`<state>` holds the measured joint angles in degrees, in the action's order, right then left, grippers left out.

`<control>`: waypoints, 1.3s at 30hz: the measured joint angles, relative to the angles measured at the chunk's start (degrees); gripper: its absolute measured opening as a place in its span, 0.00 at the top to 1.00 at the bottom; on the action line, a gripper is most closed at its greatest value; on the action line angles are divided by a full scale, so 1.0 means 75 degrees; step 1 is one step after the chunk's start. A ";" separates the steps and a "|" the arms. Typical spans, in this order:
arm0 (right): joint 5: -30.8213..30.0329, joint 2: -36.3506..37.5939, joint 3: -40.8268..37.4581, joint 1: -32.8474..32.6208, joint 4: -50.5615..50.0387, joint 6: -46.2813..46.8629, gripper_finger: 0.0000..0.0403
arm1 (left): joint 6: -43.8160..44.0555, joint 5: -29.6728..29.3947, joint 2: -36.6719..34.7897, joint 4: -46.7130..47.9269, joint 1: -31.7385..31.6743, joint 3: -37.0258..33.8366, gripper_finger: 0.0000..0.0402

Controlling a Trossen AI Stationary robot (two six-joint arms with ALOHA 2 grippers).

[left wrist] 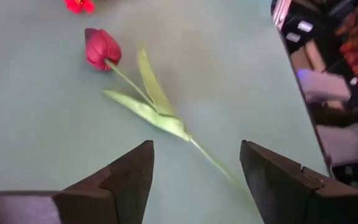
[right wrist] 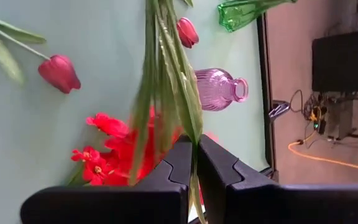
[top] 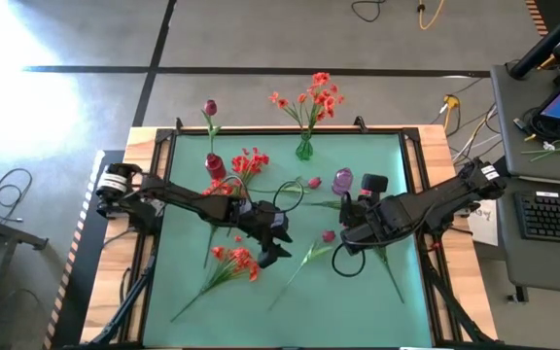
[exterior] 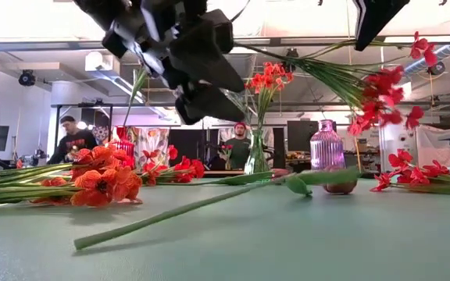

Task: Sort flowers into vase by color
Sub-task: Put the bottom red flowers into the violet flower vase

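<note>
Red flower stem (right wrist: pixel 166 93) is clamped in the right gripper (right wrist: pixel 194 163), lifted over the mat near the purple vase (top: pixel 342 181). A loose tulip (left wrist: pixel 102 47) lies on the mat (top: pixel 377 292) under the left gripper (left wrist: pixel 194 180), fingers spread, nothing held. 2 other vases are seen: red vase (top: pixel 215 165) and green vase (top: pixel 304 148), which already holds orange sprays. Best done: the stem is kept vertical and centred over the matching neck before release.

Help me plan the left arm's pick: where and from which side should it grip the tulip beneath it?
Grip the tulip by its bare stalk beyond the leaves, from straight above, jaws across it: it lies flat on the mat. The open left gripper has yet to reach that stretch.
</note>
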<state>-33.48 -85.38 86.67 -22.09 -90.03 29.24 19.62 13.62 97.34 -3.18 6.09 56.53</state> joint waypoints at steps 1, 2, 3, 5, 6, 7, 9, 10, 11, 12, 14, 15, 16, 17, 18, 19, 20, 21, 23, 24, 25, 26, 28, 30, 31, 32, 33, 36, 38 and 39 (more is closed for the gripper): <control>-0.0002 -0.0001 0.0000 0.0000 0.0001 -0.0072 0.97 | -0.0142 0.0000 -0.0148 0.0263 0.0000 0.0000 0.44; 0.0015 -0.0009 -0.0006 0.0000 0.0020 -0.0170 0.97 | -0.0275 0.0001 -0.0312 0.0496 0.0000 0.0000 0.44; 0.0065 -0.0026 -0.0006 0.0000 0.0025 -0.0305 0.97 | -0.0382 0.0005 -0.0498 0.0755 0.0001 0.0000 0.44; 0.0197 -0.0073 -0.0026 0.0000 0.0045 -0.0576 0.97 | -0.0602 0.0013 -0.0877 0.1474 0.0003 0.0000 0.45; 0.0306 -0.0095 -0.0029 0.0000 0.0045 -0.0661 0.97 | -0.0727 0.0011 -0.1051 0.1808 0.0006 0.0000 0.45; 0.0470 -0.0110 -0.0034 0.0000 0.0045 -0.0802 0.97 | -0.0841 0.0003 -0.1220 0.2195 0.0011 0.0000 0.46; 0.0830 -0.0150 -0.0059 0.0000 0.0041 -0.1052 0.97 | -0.0981 -0.0072 -0.1515 0.2885 0.0023 0.0000 0.46; 0.0981 -0.0181 -0.0078 0.0000 0.0042 -0.1208 0.97 | -0.1043 -0.0155 -0.1652 0.3087 0.0023 0.0000 0.46; 0.1089 -0.0212 -0.0104 0.0000 0.0040 -0.1345 0.97 | -0.1087 -0.0287 -0.1786 0.3292 0.0025 0.0000 0.46; 0.1147 -0.0243 -0.0130 0.0000 0.0043 -0.1447 0.97 | -0.1118 -0.0402 -0.1899 0.3411 0.0023 0.0000 0.46; 0.1306 -0.0254 -0.0211 0.0000 0.0132 -0.1505 0.97 | -0.1174 -0.0553 -0.2065 0.3385 0.0023 0.0000 0.46; 0.1390 -0.0254 -0.0255 0.0000 0.0199 -0.1500 0.97 | -0.1211 -0.0566 -0.2121 0.3367 0.0023 0.0000 0.46; 0.1557 -0.0249 -0.0307 0.0000 0.0313 -0.1505 0.97 | -0.1263 -0.0611 -0.2159 0.3330 0.0023 0.0000 0.46; 0.1783 -0.0248 -0.0335 0.0002 0.0416 -0.1523 0.97 | -0.1313 -0.0627 -0.2195 0.3251 0.0023 0.0000 0.46; 0.2024 -0.0248 -0.0364 0.0003 0.0515 -0.1533 0.97 | -0.1353 -0.0679 -0.2213 0.3185 0.0023 0.0000 0.46; 0.2268 -0.0248 -0.0384 0.0002 0.0588 -0.1516 0.97 | -0.1358 -0.0745 -0.2226 0.3138 0.0023 0.0000 0.46; 0.2480 -0.0248 -0.0413 0.0000 0.0679 -0.1466 0.97 | -0.1366 -0.0768 -0.2229 0.3083 0.0023 0.0000 0.46; 0.2726 -0.0248 -0.0448 0.0000 0.0811 -0.1423 0.97 | -0.1399 -0.0799 -0.2229 0.3036 0.0023 0.0000 0.46; 0.3256 -0.0256 -0.0510 -0.0002 0.1059 -0.1274 0.95 | -0.1503 -0.0913 -0.2229 0.3026 0.0023 0.0000 0.46; 0.3550 -0.0262 -0.0553 -0.0030 0.1150 -0.1195 0.93 | -0.1543 -0.0947 -0.2229 0.3010 0.0023 0.0000 0.46; 0.3768 -0.0262 -0.0592 -0.0037 0.1199 -0.1046 0.92 | -0.1551 -0.0972 -0.2229 0.3006 0.0023 0.0000 0.46; 0.3925 -0.0259 -0.0633 -0.0047 0.1238 -0.0912 0.90 | -0.1551 -0.1022 -0.2229 0.3008 0.0023 0.0000 0.46; 0.4159 -0.0260 -0.0730 -0.0059 0.1252 -0.0630 0.85 | -0.1555 -0.1119 -0.2229 0.3002 0.0023 0.0000 0.46; 0.4325 -0.0259 -0.0831 -0.0070 0.1254 -0.0377 0.80 | -0.1557 -0.1150 -0.2229 0.2999 0.0023 0.0000 0.46; 0.4360 -0.0259 -0.0874 -0.0070 0.1252 -0.0280 0.77 | -0.1557 -0.1150 -0.2229 0.2996 0.0023 0.0000 0.46; 0.4358 -0.0259 -0.0913 -0.0070 0.1265 -0.0239 0.74 | -0.1557 -0.1150 -0.2229 0.2992 0.0023 0.0000 0.46; 0.4354 -0.0259 -0.0955 -0.0070 0.1304 -0.0206 0.71 | -0.1558 -0.1150 -0.2229 0.2970 0.0023 0.0000 0.46; 0.4328 -0.0259 -0.1067 -0.0070 0.1654 -0.0200 0.63 | -0.1644 -0.1150 -0.2229 0.2915 0.0023 0.0000 0.46; 0.4318 -0.0259 -0.1203 -0.0070 0.2195 -0.0338 0.59 | -0.1701 -0.1150 -0.2229 0.2843 0.0023 0.0000 0.46; 0.4319 -0.0259 -0.1311 -0.0076 0.2533 -0.0441 0.57 | -0.1726 -0.1150 -0.2229 0.2820 0.0023 0.0000 0.46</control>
<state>-1.10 -87.33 76.84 -22.65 -71.03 25.94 6.68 4.99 80.62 17.96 6.26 56.53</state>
